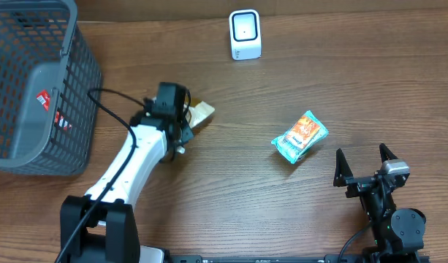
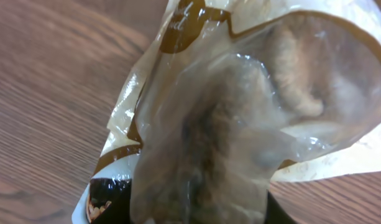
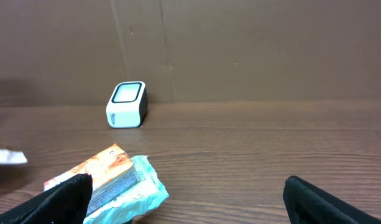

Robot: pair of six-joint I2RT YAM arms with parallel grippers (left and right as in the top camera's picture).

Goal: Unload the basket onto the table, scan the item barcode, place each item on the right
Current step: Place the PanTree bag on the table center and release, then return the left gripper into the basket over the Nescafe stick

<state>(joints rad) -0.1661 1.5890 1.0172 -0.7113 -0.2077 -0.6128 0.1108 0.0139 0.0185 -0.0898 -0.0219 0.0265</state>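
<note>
A clear and tan snack bag [image 2: 240, 106] fills the left wrist view, and its lower end sits between the dark fingers of my left gripper [image 2: 196, 214]. From overhead, that gripper [image 1: 185, 119] is at the bag [image 1: 202, 112], left of the table's middle, shut on it. The white barcode scanner [image 1: 245, 34] stands at the far edge, also visible as the scanner [image 3: 126, 104]. A teal and orange packet [image 1: 300, 136] lies right of centre. My right gripper [image 1: 363, 166] is near the front right, open and empty, with the packet [image 3: 109, 183] just ahead of its left finger.
A grey mesh basket [image 1: 33, 146] stands at the far left with red-labelled items inside. The left arm's black cable loops over the table beside it. A brown cardboard wall [image 3: 240, 50] stands behind the scanner.
</note>
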